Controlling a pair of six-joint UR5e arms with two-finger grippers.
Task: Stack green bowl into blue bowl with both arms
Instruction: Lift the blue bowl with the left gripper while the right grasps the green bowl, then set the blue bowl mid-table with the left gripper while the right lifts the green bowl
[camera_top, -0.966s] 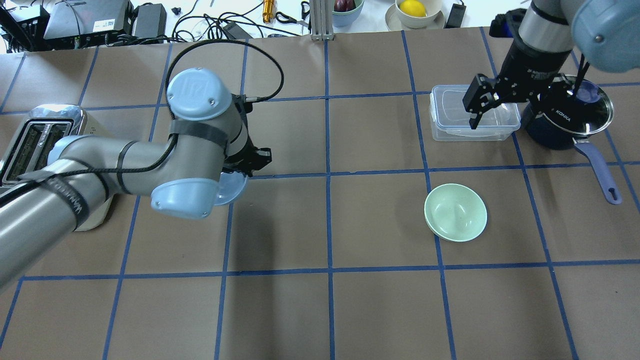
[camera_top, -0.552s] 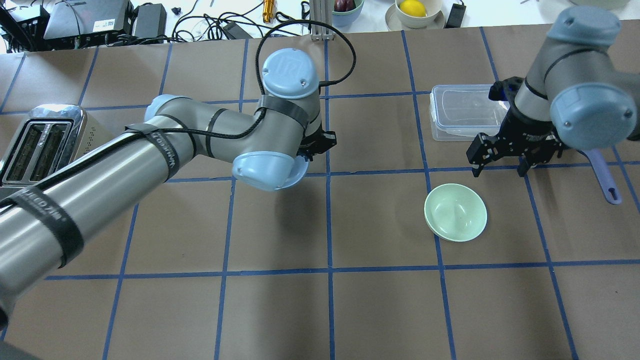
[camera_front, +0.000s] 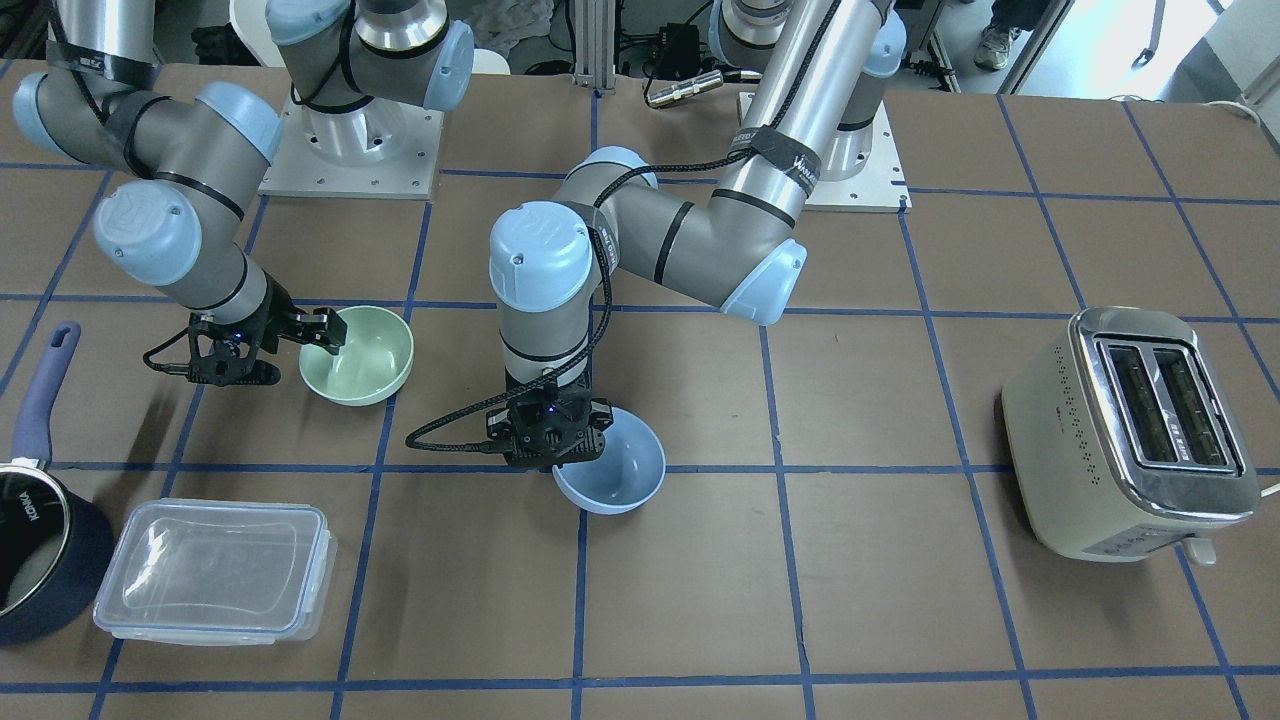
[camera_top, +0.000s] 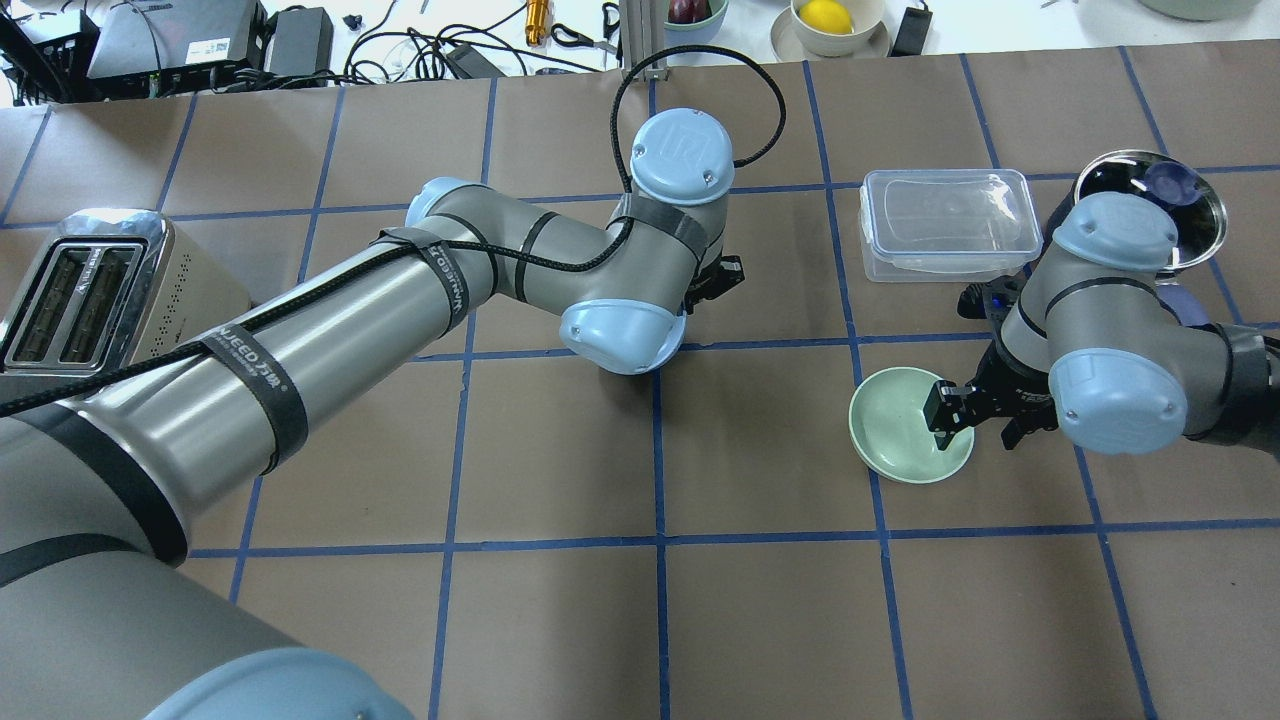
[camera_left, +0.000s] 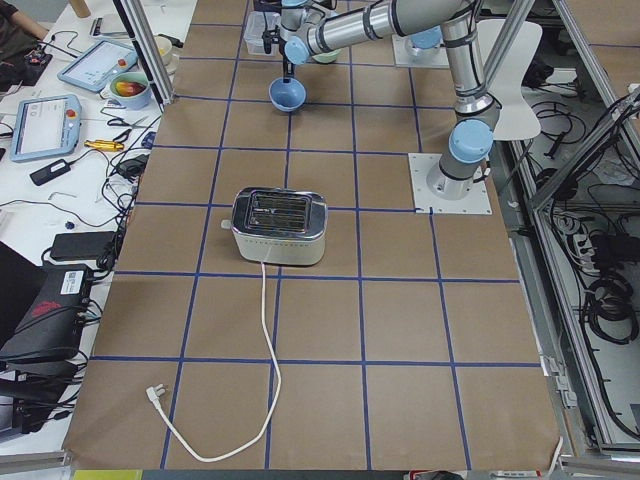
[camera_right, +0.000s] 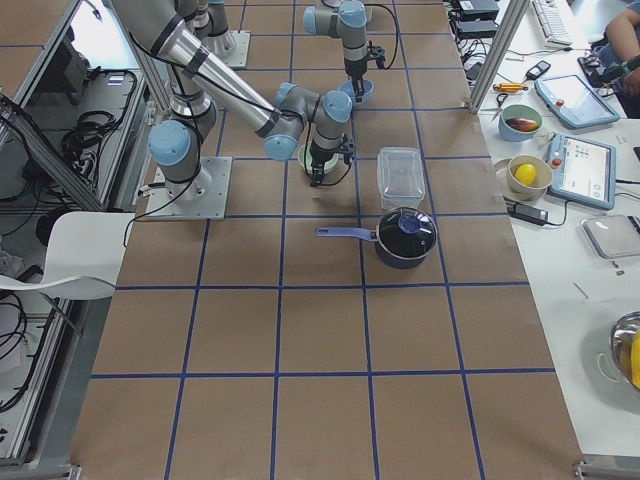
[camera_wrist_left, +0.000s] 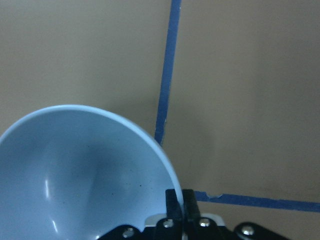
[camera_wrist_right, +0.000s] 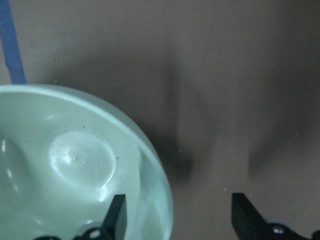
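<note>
The pale green bowl (camera_front: 357, 355) sits upright on the table; it also shows in the overhead view (camera_top: 900, 440) and the right wrist view (camera_wrist_right: 75, 165). My right gripper (camera_top: 978, 420) is open and straddles its rim, one finger (camera_wrist_right: 117, 212) inside the bowl and the other outside. My left gripper (camera_front: 548, 435) is shut on the rim of the pale blue bowl (camera_front: 615, 465), which hangs tilted near the table's middle. The left wrist view shows the fingers (camera_wrist_left: 175, 202) pinching that bowl's rim (camera_wrist_left: 75, 175). In the overhead view my left wrist hides the blue bowl.
A clear lidded container (camera_top: 948, 222) and a dark navy saucepan (camera_top: 1150, 200) stand beyond the green bowl. A toaster (camera_top: 90, 290) stands at the far left of the table. Blue tape lines grid the brown tabletop (camera_top: 760, 620).
My left arm has carried the blue bowl to the right, toward the table's middle. My right gripper has come down from over the container to the green bowl's rim.
</note>
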